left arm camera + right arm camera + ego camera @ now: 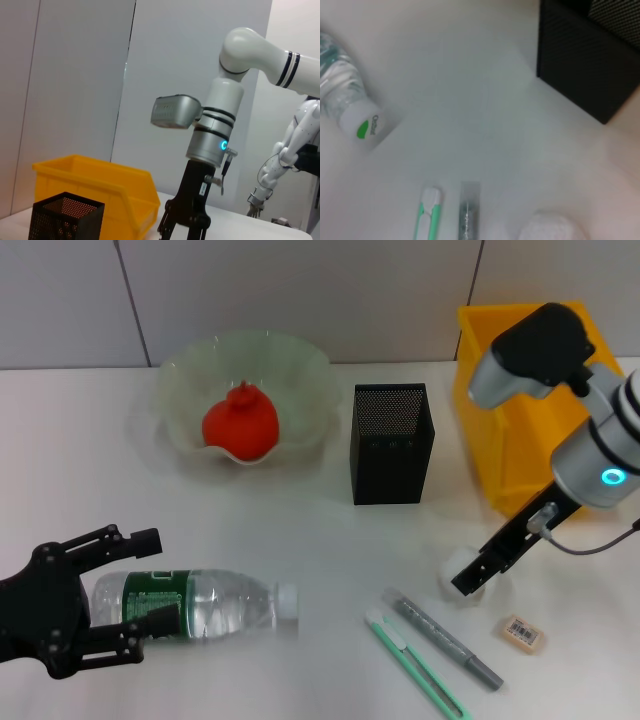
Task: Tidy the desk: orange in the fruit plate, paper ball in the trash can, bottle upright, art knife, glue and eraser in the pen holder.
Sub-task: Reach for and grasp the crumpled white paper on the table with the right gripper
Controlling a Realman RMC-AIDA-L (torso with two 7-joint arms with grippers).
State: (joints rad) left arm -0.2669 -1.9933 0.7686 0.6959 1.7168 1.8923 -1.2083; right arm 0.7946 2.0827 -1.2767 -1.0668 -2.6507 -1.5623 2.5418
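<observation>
The clear bottle lies on its side at the front left, its white cap pointing right. My left gripper is open, its black fingers well above the bottle's base end. The orange rests in the glass fruit plate. My right gripper hangs open right over the white paper ball, and shows in the left wrist view as the right gripper. The green art knife, grey glue and eraser lie on the table in front. The black mesh pen holder stands mid-table.
The yellow trash can stands at the back right, behind my right arm. The pen holder and the trash can also show in the left wrist view. A wall runs behind the table.
</observation>
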